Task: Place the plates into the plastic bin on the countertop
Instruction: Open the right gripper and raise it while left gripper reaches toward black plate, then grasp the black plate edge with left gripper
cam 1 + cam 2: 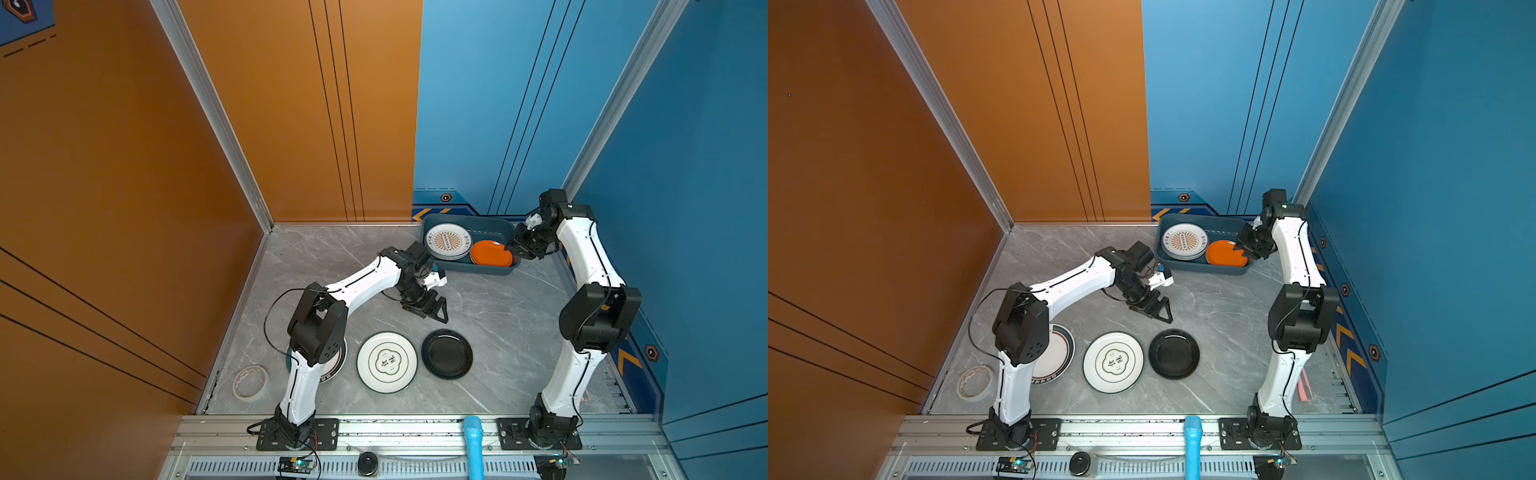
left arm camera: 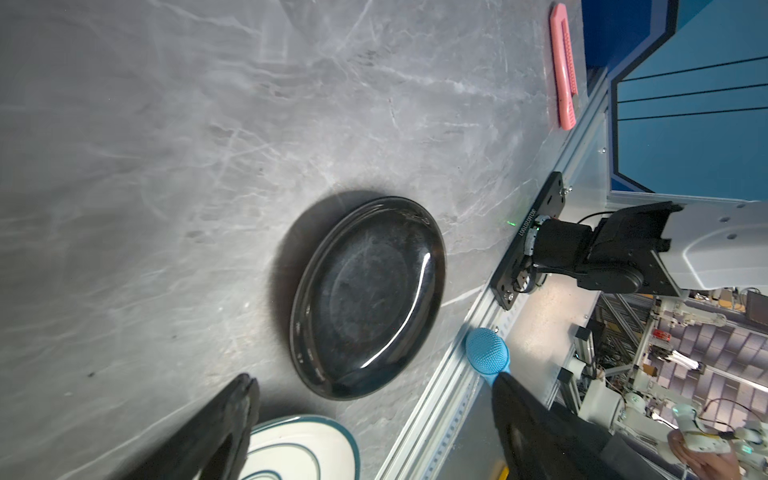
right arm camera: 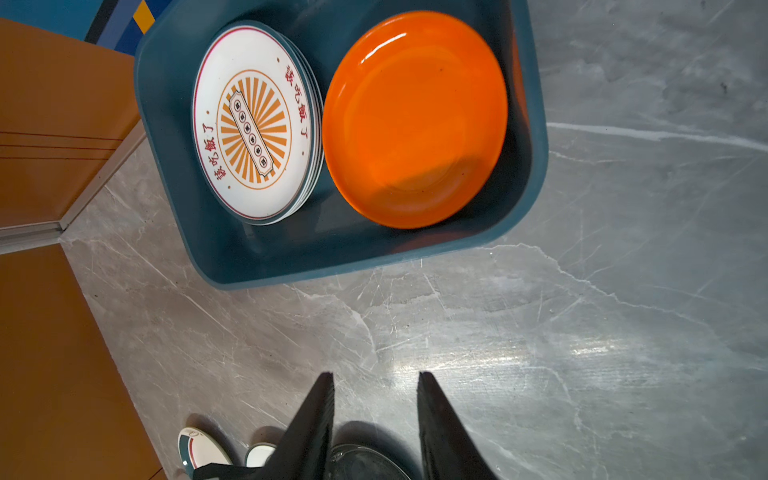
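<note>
Plates sit side by side in the dark teal plastic bin (image 1: 478, 271) at the back of the grey marbled surface (image 1: 498, 316): a pile topped by the sunburst plate (image 1: 448, 241) and, just beside it, the orange plate (image 1: 490, 254), an arrangement that appears to use both halves of the tub. The right tool (image 1: 509, 248) hovers at the bin's right end over the orange plate's edge, jaws partly apart with nothing between them. The left tool (image 1: 435, 308), jaws spread wide and empty, hangs above bare surface between the bin and three plates not yet put away: the black plate (image 1: 446, 354), the green-emblem plate (image 1: 386, 361) just beside it, and a dark-rimmed plate (image 1: 1059, 353) largely hidden beneath the left arm's elbow. Its wrist view is centred on the black plate, which suggests that plate is the next pick. A tape roll (image 1: 250, 382) lies near the left edge and is no part of the job.
</note>
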### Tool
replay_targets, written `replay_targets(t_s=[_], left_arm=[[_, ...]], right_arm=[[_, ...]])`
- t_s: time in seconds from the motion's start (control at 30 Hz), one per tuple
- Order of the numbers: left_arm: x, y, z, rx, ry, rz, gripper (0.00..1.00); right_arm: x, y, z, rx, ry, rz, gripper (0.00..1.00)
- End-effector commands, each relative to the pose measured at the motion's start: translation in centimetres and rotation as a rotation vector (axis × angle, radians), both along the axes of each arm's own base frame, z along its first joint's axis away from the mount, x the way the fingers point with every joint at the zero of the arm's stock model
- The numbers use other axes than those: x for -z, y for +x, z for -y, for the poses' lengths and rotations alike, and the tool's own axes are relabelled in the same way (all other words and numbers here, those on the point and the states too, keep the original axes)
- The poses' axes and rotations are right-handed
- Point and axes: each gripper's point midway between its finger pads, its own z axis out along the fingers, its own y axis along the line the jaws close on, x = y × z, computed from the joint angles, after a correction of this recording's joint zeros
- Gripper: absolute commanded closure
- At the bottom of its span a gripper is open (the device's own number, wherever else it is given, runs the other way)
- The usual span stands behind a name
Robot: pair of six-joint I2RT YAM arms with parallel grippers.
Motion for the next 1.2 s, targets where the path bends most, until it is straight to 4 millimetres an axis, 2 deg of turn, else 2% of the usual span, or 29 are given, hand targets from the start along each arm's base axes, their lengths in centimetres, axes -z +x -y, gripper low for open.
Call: replay_targets(t_s=[0.0,0.27,0.53,0.7,0.97,1.17], left_arm=[[2.0,-1.7,0.7,0.067,-0.005,-0.057,0.18],[4.5,-2.6,1.0,0.094,0.037,-0.085,0.24],[4.4,-2.1,0.4,0.083,0.063,-0.052,0.24],[5.9,-2.3,-0.4,0.079,0.094,-0.066,0.24],[7.0,-1.4,-1.7,0.058,0.108,-0.084,0.27],[8.2,-1.8,-2.2,0.064,0.119,-0.115,0.3]], right_arm=[[-1.7,-1.1,-0.6,-0.037,0.002,0.042,0.64],[-1.7,-2.4,-0.5,-0.042,0.002,0.039,0.64],[-1.4,-3.2,-0.6,-0.041,0.008,0.04,0.64],[-1.6,-3.2,-0.7,-0.043,0.014,0.047,0.64],[-1.4,-3.3,-0.4,-0.038,0.016,0.042,0.64],[-1.5,-3.4,-0.1,-0.034,0.011,0.045,0.64]])
